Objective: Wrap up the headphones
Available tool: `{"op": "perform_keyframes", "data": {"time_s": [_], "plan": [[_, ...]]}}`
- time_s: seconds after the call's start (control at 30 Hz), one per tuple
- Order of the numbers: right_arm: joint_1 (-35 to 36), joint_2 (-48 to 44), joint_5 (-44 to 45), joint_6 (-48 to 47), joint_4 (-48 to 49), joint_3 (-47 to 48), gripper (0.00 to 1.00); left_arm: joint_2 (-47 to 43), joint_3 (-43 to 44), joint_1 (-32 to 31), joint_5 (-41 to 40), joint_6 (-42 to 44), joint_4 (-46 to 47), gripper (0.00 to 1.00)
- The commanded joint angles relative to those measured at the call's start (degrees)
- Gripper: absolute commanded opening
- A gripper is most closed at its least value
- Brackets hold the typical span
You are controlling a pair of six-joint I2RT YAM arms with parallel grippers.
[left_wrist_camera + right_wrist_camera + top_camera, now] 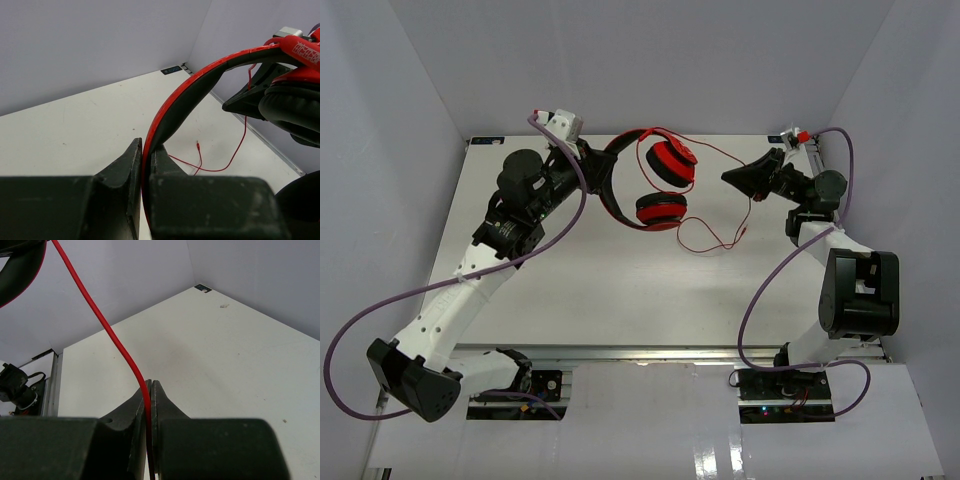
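Top camera: the headphones (668,163) are over the far middle of the white table (620,300), their red cups turned to the right (whether the lower cup touches the table, I cannot tell). The left gripper (592,167) holds them by the headband. The thin red cord (715,243) runs from the upper cup across to the right gripper (730,177), then loops down onto the table.

Left wrist camera: the jaws are closed narrowly on the headband (185,95), which arcs up and right to a black ear pad (295,106). The cord's plug (198,145) lies on the table beyond.

Right wrist camera: the jaws are pinched almost together on the cord, which rises from them up to the left.
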Motion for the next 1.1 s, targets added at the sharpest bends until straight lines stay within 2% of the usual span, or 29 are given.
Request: {"op": "perform_keyframes", "data": {"time_s": [0.0, 0.17, 0.4, 0.6, 0.87, 1.07], "plan": [[0.2, 0.6, -0.8, -0.5, 2.4, 0.0, 0.08, -2.3, 2.5, -0.2, 2.4, -6.2, 4.2, 0.0], [2.8, 0.7, -2.9, 0.5, 4.0, 0.3, 0.08, -0.8, 1.5, -0.2, 3.8, -12.2, 9.3, 0.0], [11.9, 2.7, -2.9, 1.5, 3.9, 2.6, 0.09, 3.4, 4.0, -0.2, 4.5, -19.2, 15.4, 0.0], [13.2, 5.6, -2.3, 8.8, 11.0, 5.1, 0.09, 5.6, 5.9, -0.2, 3.8, -20.9, 16.9, 0.0], [14.0, 6.1, -2.5, 10.2, 12.9, 4.7, 0.09, 7.9, 5.6, -0.2, 4.8, -23.0, 19.3, 0.0], [14.5, 4.2, -1.4, 0.9, 2.0, 2.2, 0.08, 8.3, 7.3, -0.2, 4.8, -23.4, 19.8, 0.0]]}}
